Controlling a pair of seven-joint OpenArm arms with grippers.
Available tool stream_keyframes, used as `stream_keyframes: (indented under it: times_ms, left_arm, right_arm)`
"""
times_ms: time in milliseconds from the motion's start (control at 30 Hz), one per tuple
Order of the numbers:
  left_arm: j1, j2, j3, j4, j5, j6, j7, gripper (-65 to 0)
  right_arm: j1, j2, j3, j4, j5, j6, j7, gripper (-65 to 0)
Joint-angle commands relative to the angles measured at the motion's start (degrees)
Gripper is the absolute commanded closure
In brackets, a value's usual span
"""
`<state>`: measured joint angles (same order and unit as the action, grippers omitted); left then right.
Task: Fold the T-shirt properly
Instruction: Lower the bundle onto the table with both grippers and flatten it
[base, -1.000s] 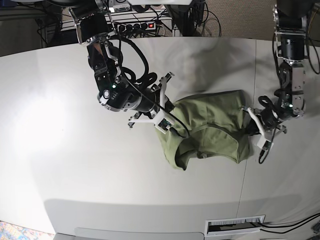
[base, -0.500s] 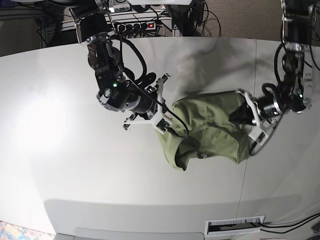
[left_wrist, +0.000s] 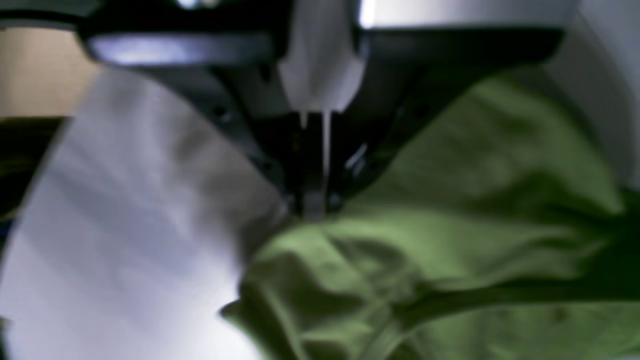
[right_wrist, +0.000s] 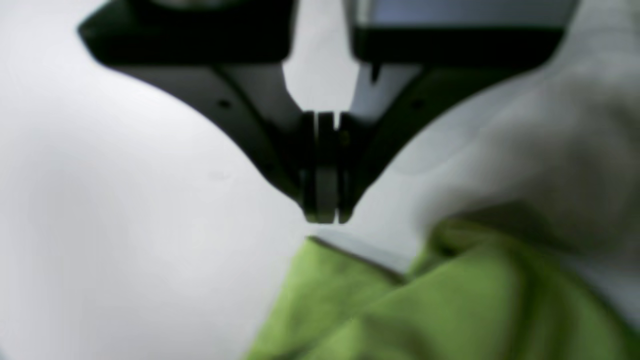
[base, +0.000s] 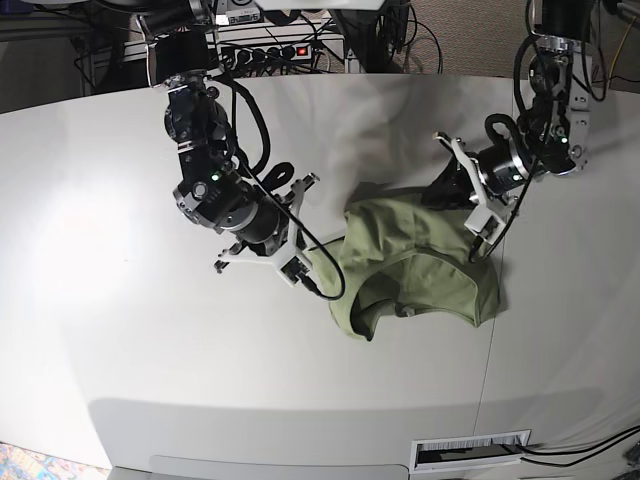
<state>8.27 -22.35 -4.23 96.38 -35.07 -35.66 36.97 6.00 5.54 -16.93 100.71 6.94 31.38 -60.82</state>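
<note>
On the white table (base: 120, 330), the right gripper (base: 300, 262) hovers closed and empty beside the crumpled T-shirt (base: 420, 275); its wrist view shows bare pads above the hem. The left gripper (left_wrist: 314, 202) is shut and empty above the shirt's far edge, only clear up close.

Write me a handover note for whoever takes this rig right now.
Left claw: shut, holding nothing, above the T-shirt's far edge.
Right claw: shut, holding nothing, just off the shirt's near corner.
Shirt: bunched in a rumpled heap mid-table, neck opening facing the front edge.
Done: no neat fold visible.
Left: spread it flat, then fold.
</note>
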Motion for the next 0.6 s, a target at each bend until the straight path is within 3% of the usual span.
stream_keyframes:
  times_ms: [0,167,367,567]
  left_arm:
    - [-0.6,-0.6,-0.4,0.8,0.6,-0.2,-2.6,0.0]
    - [-0.7,-0.7,-0.4,-3.5,5.1,2.1,-5.9,0.0]
    - [-1.4,-0.7,-0.4,-11.8,6.1,1.7,-11.1,0.0]
    - [-5.3,-0.7,-0.4,-17.2,10.9,1.8,-11.5,0.0]
  right_arm:
    - [1.1,-0.2,0.0,0.9,1.5,-0.1,1.2,0.0]
    - [1.1,-0.2,0.0,0.9,2.3,-0.1,0.7,0.0]
    - [1.1,-0.2,0.0,0.9,2.3,-0.1,0.4,0.0]
    - [1.1,-0.2,0.0,1.2,2.4,-0.1,-0.3,0.0]
